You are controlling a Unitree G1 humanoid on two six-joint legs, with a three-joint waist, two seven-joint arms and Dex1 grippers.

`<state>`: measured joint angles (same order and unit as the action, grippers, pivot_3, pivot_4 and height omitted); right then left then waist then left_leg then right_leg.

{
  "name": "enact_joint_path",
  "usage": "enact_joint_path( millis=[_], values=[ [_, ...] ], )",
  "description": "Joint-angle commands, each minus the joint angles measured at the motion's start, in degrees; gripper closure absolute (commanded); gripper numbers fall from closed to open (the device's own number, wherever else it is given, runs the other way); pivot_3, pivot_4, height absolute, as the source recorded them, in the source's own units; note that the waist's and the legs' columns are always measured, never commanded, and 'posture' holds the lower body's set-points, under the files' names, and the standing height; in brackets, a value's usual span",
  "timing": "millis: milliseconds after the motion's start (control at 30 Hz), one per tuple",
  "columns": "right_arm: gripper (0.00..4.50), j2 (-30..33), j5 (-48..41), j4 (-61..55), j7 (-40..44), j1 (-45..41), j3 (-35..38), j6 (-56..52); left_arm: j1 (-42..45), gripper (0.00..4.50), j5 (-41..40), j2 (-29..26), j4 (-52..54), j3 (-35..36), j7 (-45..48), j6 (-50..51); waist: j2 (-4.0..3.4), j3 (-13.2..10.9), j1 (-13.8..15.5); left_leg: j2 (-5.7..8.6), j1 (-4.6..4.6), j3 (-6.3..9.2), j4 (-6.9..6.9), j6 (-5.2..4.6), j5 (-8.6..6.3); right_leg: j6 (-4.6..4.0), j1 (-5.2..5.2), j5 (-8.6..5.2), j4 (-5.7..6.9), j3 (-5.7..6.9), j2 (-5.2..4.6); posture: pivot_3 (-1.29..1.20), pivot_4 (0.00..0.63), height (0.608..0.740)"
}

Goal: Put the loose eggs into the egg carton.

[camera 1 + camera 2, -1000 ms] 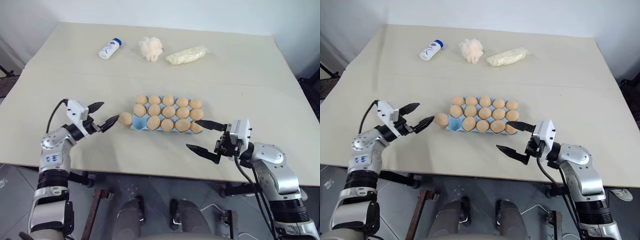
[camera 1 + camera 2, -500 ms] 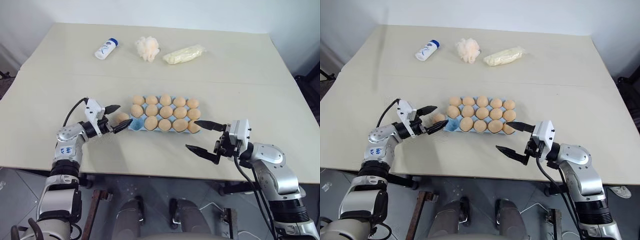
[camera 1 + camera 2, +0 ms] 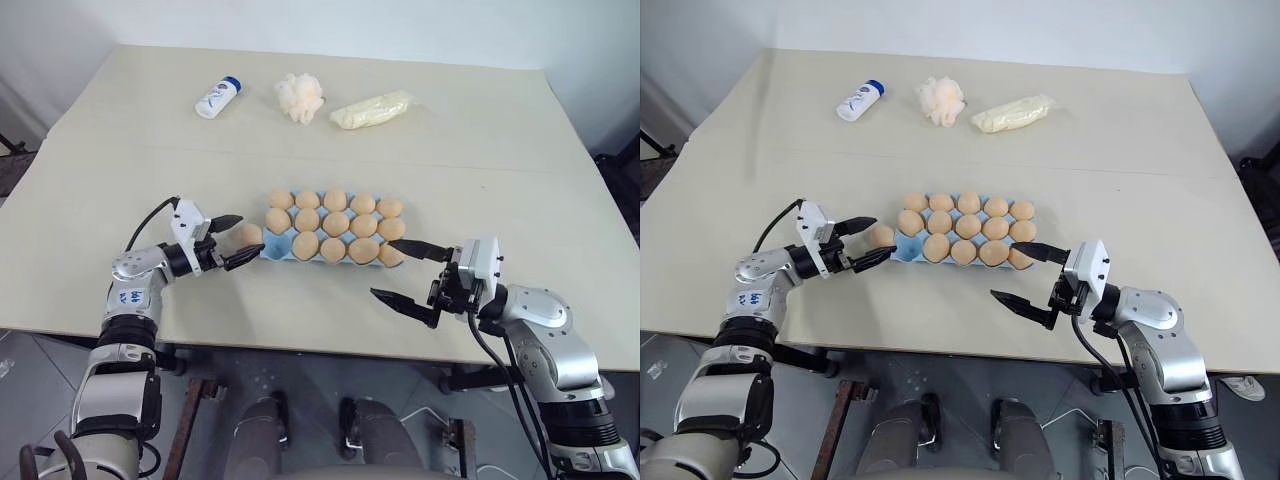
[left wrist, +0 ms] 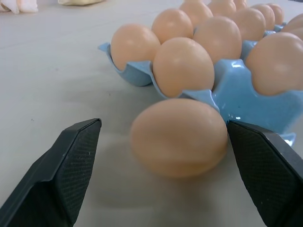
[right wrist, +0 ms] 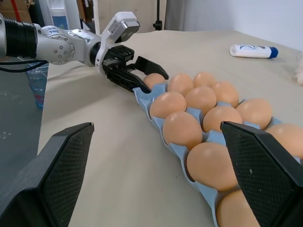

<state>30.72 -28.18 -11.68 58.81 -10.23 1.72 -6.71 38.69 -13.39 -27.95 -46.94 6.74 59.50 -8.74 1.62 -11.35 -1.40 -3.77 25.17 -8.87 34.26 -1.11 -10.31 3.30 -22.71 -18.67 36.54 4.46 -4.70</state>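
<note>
Pale-orange smooth loose egg [image 4: 179,136] on desk [image 3: 120,160], touching light-blue egg carton [image 3: 274,247] | left gripper [image 3: 237,240] wide, straddling it | right gripper [image 3: 410,273] wide, empty

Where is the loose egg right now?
In the left eye view the loose egg lies on the table against the left end of the egg carton, between the open fingers of the left tool.

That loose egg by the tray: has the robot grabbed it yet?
No. The left gripper is open, one finger on each side of the egg, not pinching it. The right gripper is open and holds nothing.
</note>
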Motion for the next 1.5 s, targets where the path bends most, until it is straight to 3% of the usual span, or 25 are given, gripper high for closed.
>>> enact_joint_path(
  millis=[33,233,533,800,1100,1300,1500],
  values=[
    [0.00,0.63,-0.87,-2.35,-0.33,0.10,1.23,0.02,1.01,0.42,0.92,0.20,-1.27,-0.64,0.38,-1.23,0.00,0.00,-0.04,0.00,0.00,0.00,0.00,0.00,0.00,0.00,0.00,0.00,0.00,0.00,0.00,0.00,0.150,0.740],
    [0.00,0.75,-0.87,-2.41,-0.55,0.18,1.31,0.17,0.34,2.00,0.85,-0.80,-1.81,-0.36,0.92,-1.91,0.00,0.00,-0.13,-0.01,-0.03,0.00,0.06,0.00,0.01,0.00,0.00,0.00,0.11,0.00,0.02,0.00,0.150,0.740],
    [0.00,0.58,-0.75,-2.39,-0.78,0.22,1.07,0.30,-3.13,2.00,-5.92,-1.64,10.10,4.51,1.56,2.26,0.00,0.00,-0.30,-0.06,0.00,0.01,0.10,0.01,0.01,-0.08,-0.08,-0.05,0.27,-0.01,0.05,0.00,0.150,0.740],
    [0.00,0.38,-0.59,-2.04,-0.64,0.14,0.72,0.45,-6.67,2.00,-8.37,0.44,24.78,2.02,1.33,10.12,0.00,0.00,-0.15,-0.03,-0.03,0.02,0.17,0.00,0.01,-0.06,0.01,-0.04,0.29,-0.02,0.02,0.00,0.150,0.740],
    [0.00,0.52,0.00,-2.17,-0.96,-0.20,0.74,0.83,-2.50,2.00,-5.47,3.13,18.60,-1.24,0.86,10.04,0.00,0.00,-0.31,-0.04,-0.02,0.04,0.24,0.00,0.02,-0.06,0.00,-0.04,0.31,-0.01,0.06,0.00,0.150,0.740],
    [0.00,0.77,0.03,-2.61,-1.27,0.22,1.32,0.89,-3.19,0.15,-5.72,0.35,19.96,-0.62,2.23,9.94,0.00,0.00,-0.24,-0.05,-0.01,0.04,0.21,0.00,0.02,-0.07,-0.03,-0.05,0.30,0.00,0.08,0.00,0.150,0.740],
    [0.00,2.74,-0.32,-1.25,0.06,0.80,3.18,0.99,-10.04,0.03,-8.84,-8.01,26.34,4.12,5.12,13.10,0.00,0.00,-0.56,-0.06,-0.03,0.04,0.14,0.01,0.01,-0.11,-0.03,-0.07,0.30,-0.03,0.06,0.00,0.150,0.740]
  ],
)
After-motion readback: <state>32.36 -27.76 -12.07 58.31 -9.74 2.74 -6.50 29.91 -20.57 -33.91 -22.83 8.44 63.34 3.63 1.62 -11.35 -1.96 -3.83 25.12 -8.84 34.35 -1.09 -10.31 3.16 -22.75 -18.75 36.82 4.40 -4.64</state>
